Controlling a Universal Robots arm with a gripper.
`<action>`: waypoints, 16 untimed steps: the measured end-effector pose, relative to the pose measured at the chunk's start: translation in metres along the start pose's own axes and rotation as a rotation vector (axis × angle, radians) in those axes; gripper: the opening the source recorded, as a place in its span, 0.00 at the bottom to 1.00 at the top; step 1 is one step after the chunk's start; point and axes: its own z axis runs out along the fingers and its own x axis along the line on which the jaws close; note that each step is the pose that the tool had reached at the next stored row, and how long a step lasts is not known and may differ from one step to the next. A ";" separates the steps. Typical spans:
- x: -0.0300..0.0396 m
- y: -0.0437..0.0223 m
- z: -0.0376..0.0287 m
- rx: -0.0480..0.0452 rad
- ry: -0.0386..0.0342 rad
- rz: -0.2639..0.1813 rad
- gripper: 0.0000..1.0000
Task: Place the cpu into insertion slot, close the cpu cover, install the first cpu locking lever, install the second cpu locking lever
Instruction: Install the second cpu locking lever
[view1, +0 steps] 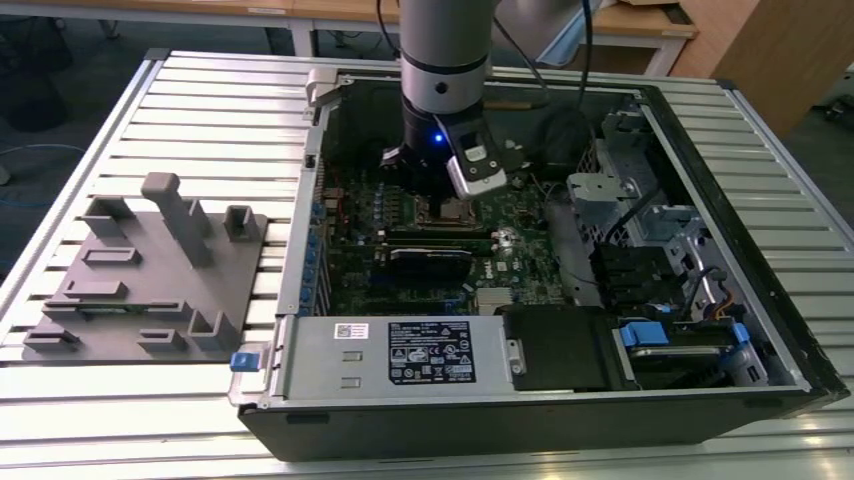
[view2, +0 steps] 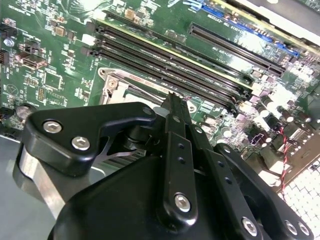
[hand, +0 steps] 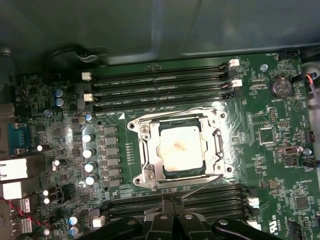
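The cpu (hand: 180, 150), a pale square chip with a brownish smudge, lies in the insertion slot (hand: 182, 121) on the green motherboard (hand: 280, 165). The silvery cpu cover (hand: 149, 150) lies flat around it. A thin wire locking lever (hand: 202, 186) slants from the socket's corner to my fingertips. My black gripper (hand: 173, 201) stands at the socket's edge with its fingers together, the lever's free end touching them. In the second wrist view the gripper (view2: 172, 100) hides most of the socket (view2: 117, 82). In the exterior view the gripper (view1: 434, 195) hangs low over the cpu (view1: 458, 210).
Long black memory slots (hand: 160, 90) run on both sides of the socket. The open computer case (view1: 747, 230) walls in the board, with a power supply (view1: 400, 355) at its front. A grey fixture plate (view1: 147, 270) lies on the slatted table at the exterior view's left.
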 end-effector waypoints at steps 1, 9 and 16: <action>0.0007 -0.0001 0.0003 0.0000 0.0000 0.000 0.10; 0.0031 -0.0010 0.0083 -0.0001 0.0000 0.000 0.10; 0.0039 -0.0012 0.0097 0.0001 0.0000 0.000 0.10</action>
